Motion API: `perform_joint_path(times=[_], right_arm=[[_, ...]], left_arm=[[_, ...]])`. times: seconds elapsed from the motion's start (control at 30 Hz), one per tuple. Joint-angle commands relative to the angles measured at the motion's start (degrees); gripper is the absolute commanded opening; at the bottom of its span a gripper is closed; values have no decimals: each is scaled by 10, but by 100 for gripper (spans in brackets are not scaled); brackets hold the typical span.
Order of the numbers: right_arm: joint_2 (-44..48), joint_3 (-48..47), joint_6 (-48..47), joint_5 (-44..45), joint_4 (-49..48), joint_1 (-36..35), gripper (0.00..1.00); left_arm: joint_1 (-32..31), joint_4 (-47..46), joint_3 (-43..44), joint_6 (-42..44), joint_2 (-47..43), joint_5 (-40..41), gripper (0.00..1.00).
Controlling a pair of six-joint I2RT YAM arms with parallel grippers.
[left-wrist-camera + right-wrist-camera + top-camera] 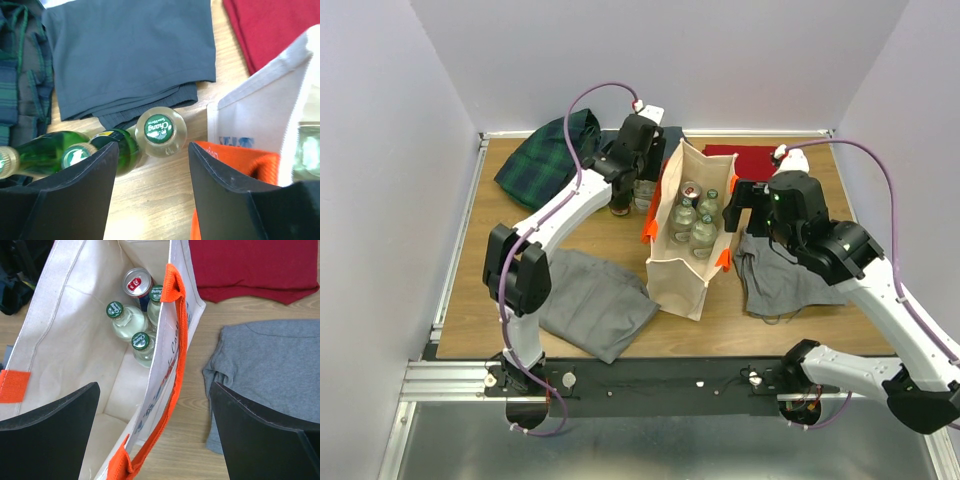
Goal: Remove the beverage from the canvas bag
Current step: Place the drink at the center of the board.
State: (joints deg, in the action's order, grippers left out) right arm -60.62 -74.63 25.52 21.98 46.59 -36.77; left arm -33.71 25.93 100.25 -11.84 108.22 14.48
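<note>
The cream canvas bag with orange handles stands open at the table's middle. Inside it are three clear green-capped bottles and a red-topped can. My right gripper is open and empty; its fingers straddle the bag's right wall and orange handle from above. My left gripper is open and empty just left of the bag's back end. Below it stand a clear Chang bottle and two green bottles on the table, outside the bag.
A grey cloth lies front left and a grey shirt right of the bag. A red cloth and a dark grey cloth lie at the back, a green plaid cloth back left.
</note>
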Motion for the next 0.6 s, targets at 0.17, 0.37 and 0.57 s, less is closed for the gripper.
perform_joint_path(times=[0.17,0.37,0.57], right_arm=[[29,13,16,3,13,-3,100],[42,35,25,-2,11,-3,100],[38,55,30,-4,24,-3,100]], left_arm=[[0,39,21,19,-90,-57,75],[1,68,29,15,-127,-119,88],[-1,148,96,10,-118,-205,99]])
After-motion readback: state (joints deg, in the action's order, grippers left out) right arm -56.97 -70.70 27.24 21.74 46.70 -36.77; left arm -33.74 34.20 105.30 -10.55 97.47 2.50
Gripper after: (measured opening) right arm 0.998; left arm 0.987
